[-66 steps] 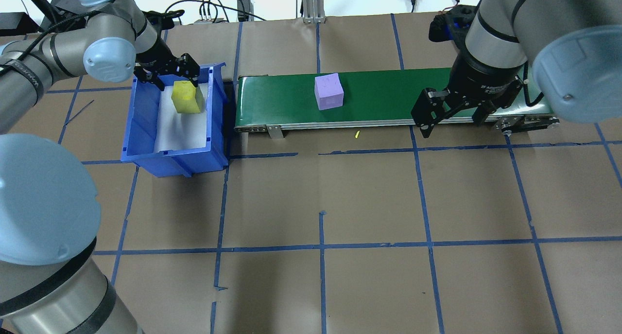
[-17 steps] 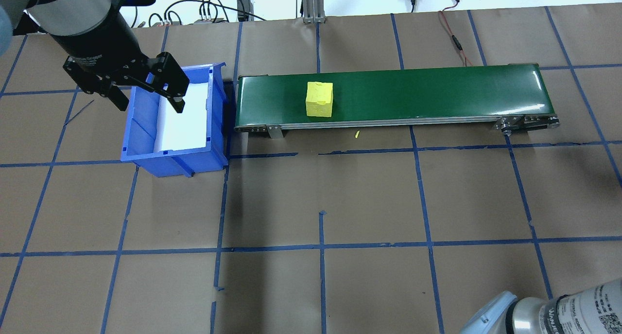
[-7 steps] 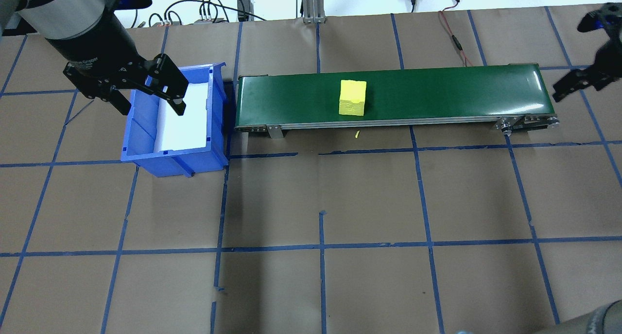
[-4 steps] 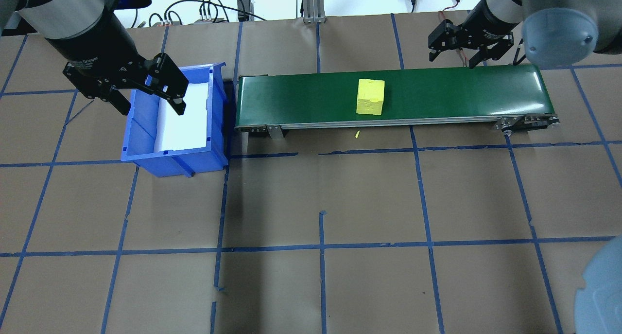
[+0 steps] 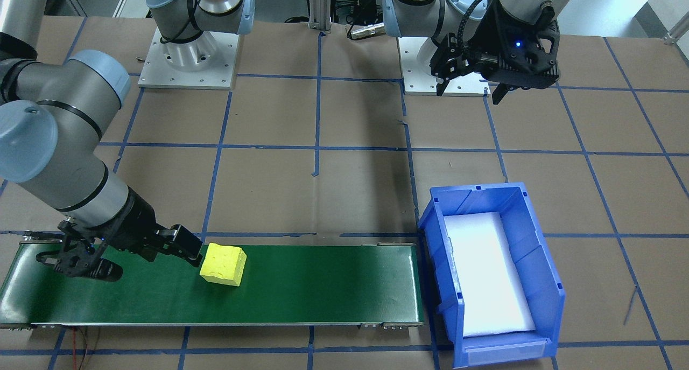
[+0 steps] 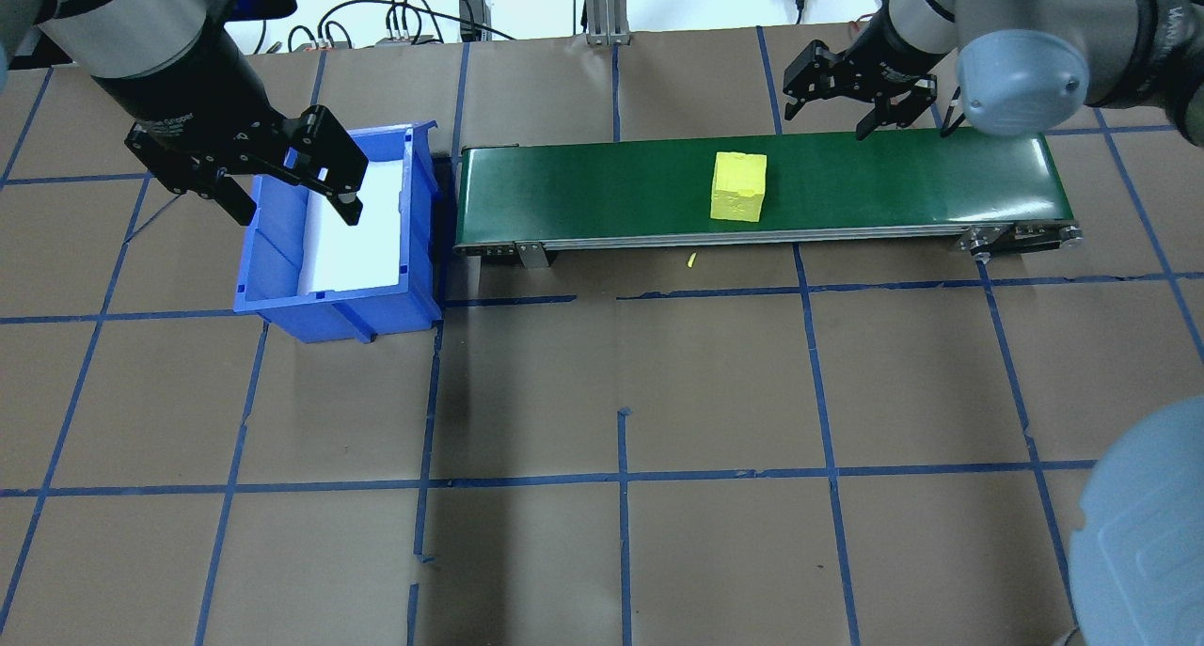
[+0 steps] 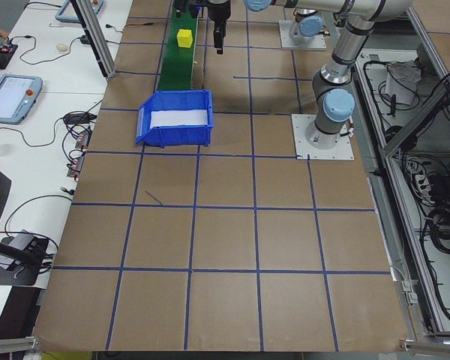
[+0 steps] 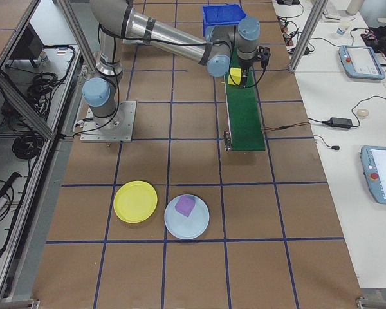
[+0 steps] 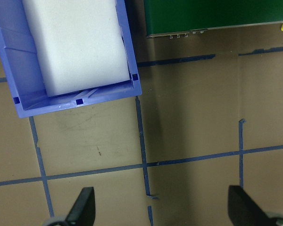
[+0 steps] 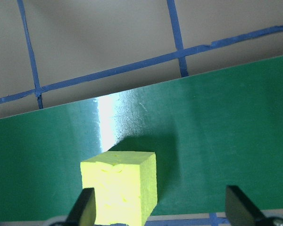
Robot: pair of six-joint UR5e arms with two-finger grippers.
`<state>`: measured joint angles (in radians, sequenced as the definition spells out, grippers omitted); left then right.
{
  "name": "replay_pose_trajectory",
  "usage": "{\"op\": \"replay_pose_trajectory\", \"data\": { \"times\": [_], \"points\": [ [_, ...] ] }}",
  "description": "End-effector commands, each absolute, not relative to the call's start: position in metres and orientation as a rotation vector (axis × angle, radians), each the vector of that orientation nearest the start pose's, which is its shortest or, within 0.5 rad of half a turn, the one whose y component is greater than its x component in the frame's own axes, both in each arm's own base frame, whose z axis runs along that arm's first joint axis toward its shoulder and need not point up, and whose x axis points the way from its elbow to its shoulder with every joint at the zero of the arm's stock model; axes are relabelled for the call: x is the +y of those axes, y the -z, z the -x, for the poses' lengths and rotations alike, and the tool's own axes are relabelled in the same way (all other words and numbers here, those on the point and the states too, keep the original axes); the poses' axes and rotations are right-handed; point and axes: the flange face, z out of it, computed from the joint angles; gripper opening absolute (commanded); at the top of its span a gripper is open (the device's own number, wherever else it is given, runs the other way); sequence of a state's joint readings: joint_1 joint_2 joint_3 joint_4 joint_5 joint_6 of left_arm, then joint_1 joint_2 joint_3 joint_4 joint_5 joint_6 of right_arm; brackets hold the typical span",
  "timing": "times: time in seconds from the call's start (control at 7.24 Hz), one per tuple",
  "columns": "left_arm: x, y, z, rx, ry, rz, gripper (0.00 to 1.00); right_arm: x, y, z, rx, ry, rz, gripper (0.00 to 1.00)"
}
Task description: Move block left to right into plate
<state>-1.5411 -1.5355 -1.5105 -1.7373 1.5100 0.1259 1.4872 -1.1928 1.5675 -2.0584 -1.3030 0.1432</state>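
A yellow block (image 6: 738,186) (image 5: 223,264) rides on the green conveyor belt (image 6: 894,176), near its middle in the overhead view. My right gripper (image 6: 826,118) (image 5: 153,267) hangs open over the belt just past the block. In the right wrist view the block (image 10: 120,193) shows low, by the left finger (image 10: 85,207). My left gripper (image 6: 292,204) (image 5: 467,92) is open and empty above the bare table, on my side of the blue bin (image 6: 273,251). The yellow plate (image 8: 136,201) lies on the table beyond the belt's end, seen only in the exterior right view.
Beside the yellow plate sits a pale blue plate (image 8: 199,228) holding a purple block (image 8: 184,206). The blue bin (image 5: 538,262) holds only a white liner (image 9: 75,47). A small yellow scrap (image 6: 690,260) lies in front of the belt.
The yellow block has ridden the belt to the right. My right arm swung in from the right edge and now hovers by the block. The left gripper has risen and moved away from the bin.
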Motion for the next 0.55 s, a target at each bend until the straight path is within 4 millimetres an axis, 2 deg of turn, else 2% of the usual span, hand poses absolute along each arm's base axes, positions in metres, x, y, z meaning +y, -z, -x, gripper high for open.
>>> {"op": "replay_pose_trajectory", "data": {
  "times": [0.0,0.41],
  "points": [
    [-0.472,-0.518,0.126,3.205,-0.108,-0.149,1.0,-0.643,-0.312,-0.112,2.851,0.1,-0.338,0.98],
    [-0.472,-0.517,0.127,3.206,-0.108,-0.149,1.0,-0.643,-0.284,-0.108,2.886,0.044,-0.333,0.98]
  ]
}}
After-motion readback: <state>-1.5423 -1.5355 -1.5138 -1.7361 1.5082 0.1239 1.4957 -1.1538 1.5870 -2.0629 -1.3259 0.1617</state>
